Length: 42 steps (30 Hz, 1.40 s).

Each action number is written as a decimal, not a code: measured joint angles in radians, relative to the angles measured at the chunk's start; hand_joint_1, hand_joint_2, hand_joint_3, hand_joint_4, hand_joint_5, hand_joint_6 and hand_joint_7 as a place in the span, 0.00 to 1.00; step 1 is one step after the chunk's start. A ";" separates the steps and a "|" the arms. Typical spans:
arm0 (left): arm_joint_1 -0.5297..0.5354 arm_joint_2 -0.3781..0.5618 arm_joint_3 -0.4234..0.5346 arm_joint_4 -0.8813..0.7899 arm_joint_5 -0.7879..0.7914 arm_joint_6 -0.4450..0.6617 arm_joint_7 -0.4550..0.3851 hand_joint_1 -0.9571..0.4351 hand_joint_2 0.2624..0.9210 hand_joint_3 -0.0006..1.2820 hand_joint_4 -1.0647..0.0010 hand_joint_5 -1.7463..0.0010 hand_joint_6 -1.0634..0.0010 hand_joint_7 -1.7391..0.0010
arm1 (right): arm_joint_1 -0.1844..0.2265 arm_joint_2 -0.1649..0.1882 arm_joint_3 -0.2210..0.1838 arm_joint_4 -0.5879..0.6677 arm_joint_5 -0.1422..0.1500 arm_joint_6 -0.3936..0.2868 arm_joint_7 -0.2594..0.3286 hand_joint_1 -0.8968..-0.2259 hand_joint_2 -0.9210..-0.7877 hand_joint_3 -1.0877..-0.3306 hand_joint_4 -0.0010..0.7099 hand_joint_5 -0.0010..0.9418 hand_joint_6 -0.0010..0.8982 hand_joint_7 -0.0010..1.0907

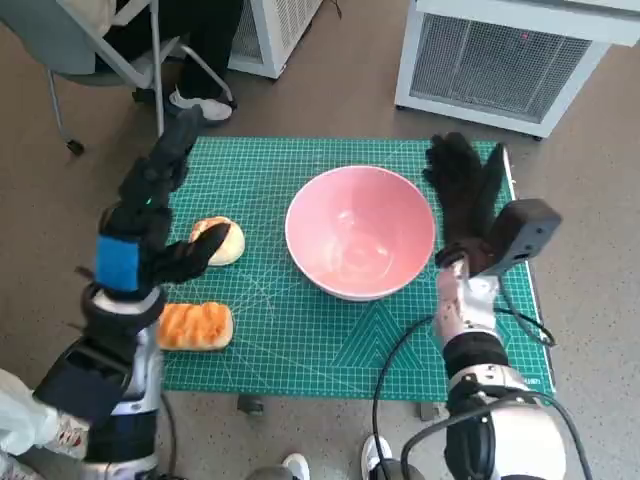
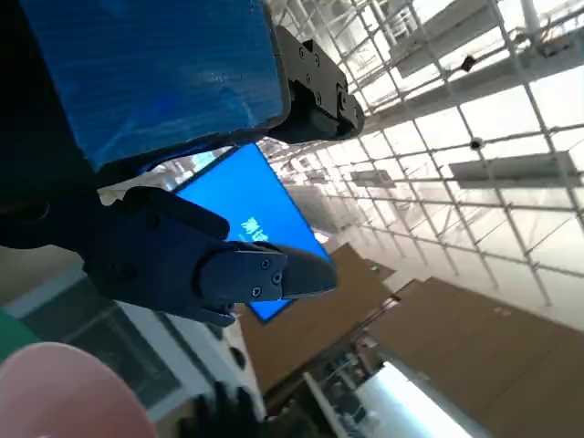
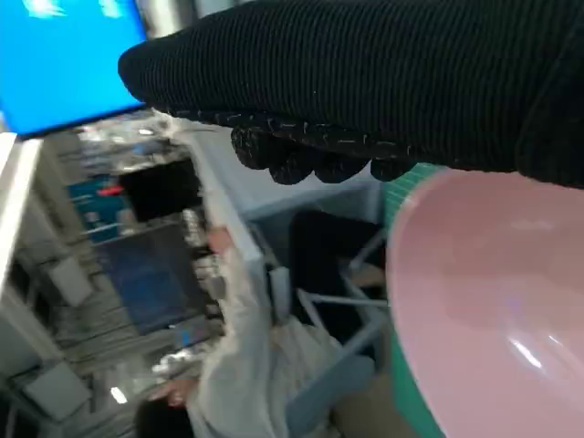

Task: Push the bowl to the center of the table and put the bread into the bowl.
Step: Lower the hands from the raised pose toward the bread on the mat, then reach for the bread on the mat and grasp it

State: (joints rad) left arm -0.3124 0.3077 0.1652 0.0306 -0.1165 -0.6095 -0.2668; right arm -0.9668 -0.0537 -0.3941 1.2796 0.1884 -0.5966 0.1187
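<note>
Bread [image 1: 219, 240] is what our next move turns on — a pale round roll lying on the green cutting mat [image 1: 300, 330], well below the fingertips of our left hand [image 1: 150, 235]. From those fingertips outward: the black fingers [image 1: 200, 252] reach toward the pink bowl and end high above the roll, far enough that they do not touch it. The fingers look spread apart and hold nothing, with the upper ones raised and pointing away from us.

Measured from the bowl [image 1: 360, 232], the roll sits on its left, with a strip of mat between them. A second, orange ridged loaf [image 1: 195, 326] lies farther from the bowl, nearer our body, its long axis running left to right.

On the bowl's other side, our right hand [image 1: 462, 185] in its knitted glove stands upright just beside the rim — its fingers are straight and apart, gripping nothing. The right wrist view shows the glove hard by the pink rim, contact unclear.

We judge the bowl already near the mat's centre, so the left hand, nearer the roll, is the one placed to lift it rightward into the bowl.
</note>
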 measured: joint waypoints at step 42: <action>0.348 0.571 -0.048 -0.458 0.360 0.680 -0.385 0.36 0.99 0.01 0.71 0.99 0.62 0.98 | 0.083 -0.078 0.243 -0.531 0.053 -0.384 0.335 0.52 0.00 0.37 0.34 0.05 0.00 0.55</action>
State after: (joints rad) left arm 0.0351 0.8791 0.1169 -0.4272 0.2436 0.0705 -0.6521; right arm -0.8836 -0.1317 -0.1508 0.7489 0.2414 -0.9804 0.4540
